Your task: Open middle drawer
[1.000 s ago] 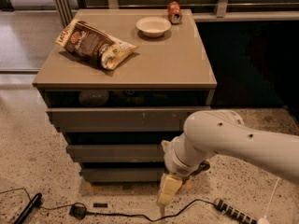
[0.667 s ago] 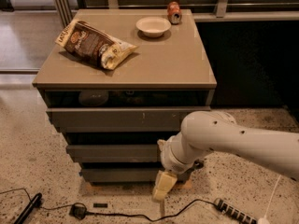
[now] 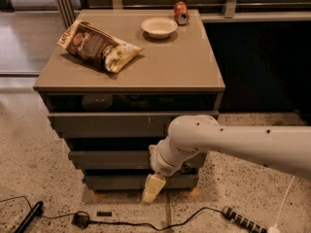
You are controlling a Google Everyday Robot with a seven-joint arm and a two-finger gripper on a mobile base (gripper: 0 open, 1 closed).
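Observation:
The middle drawer (image 3: 109, 159) is the plain grey-taupe front of medium height, between a taller top front (image 3: 107, 124) and a shorter bottom front (image 3: 114, 181). All three fronts step out slightly from the cabinet. My white arm (image 3: 233, 140) comes in from the right across the drawer stack. My gripper (image 3: 153, 188) hangs with its cream fingers pointing down and open, empty. It is just below the middle front's lower edge, in front of the bottom front, a little right of centre. The arm hides the right part of the middle front.
On the cabinet top (image 3: 180, 67) lie a chip bag (image 3: 99, 45), a white bowl (image 3: 159, 26) and a can (image 3: 181, 12). A cable with a plug (image 3: 82, 221) and a power strip (image 3: 245, 220) lie on the speckled floor. A dark counter stands at the right.
My arm and gripper have moved left along the drawer stack. The drawers have not moved.

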